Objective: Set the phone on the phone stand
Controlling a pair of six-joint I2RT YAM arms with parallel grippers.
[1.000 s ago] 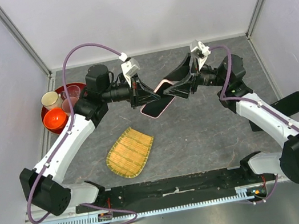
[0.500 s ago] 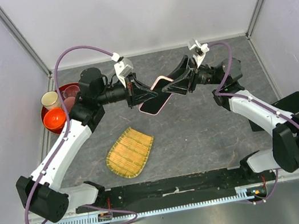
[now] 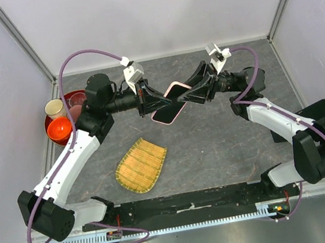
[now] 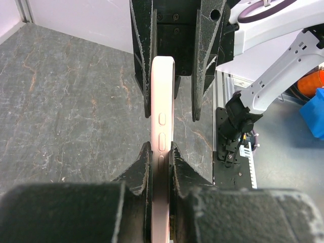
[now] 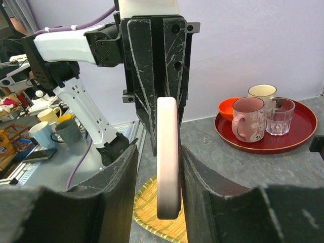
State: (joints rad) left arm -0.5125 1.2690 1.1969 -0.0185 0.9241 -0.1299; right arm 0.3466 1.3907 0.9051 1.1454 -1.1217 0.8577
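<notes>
The phone (image 3: 171, 112), pale pink rim, hangs in the air over the middle of the table, held between the two arms. My left gripper (image 3: 161, 104) is shut on its left end. In the left wrist view both pads press the phone's (image 4: 162, 101) flat faces at the gripper (image 4: 160, 152). My right gripper (image 3: 184, 95) is open and straddles the other end. In the right wrist view the phone (image 5: 168, 152) stands edge-on between my fingers (image 5: 159, 150), with a gap at the left finger. The phone stand with the round base is out of view.
A red tray (image 3: 50, 121) at the far left holds an orange bowl (image 3: 60, 130), a cream cup (image 3: 54, 107), a pink mug (image 5: 245, 119) and a glass (image 5: 278, 115). A woven bamboo dish (image 3: 142, 164) lies front left. A flat black object (image 3: 315, 112) lies beside the right arm.
Over the last second both grippers and the phone barely moved. In the last half second almost nothing moved; the left grip on the phone is unchanged.
</notes>
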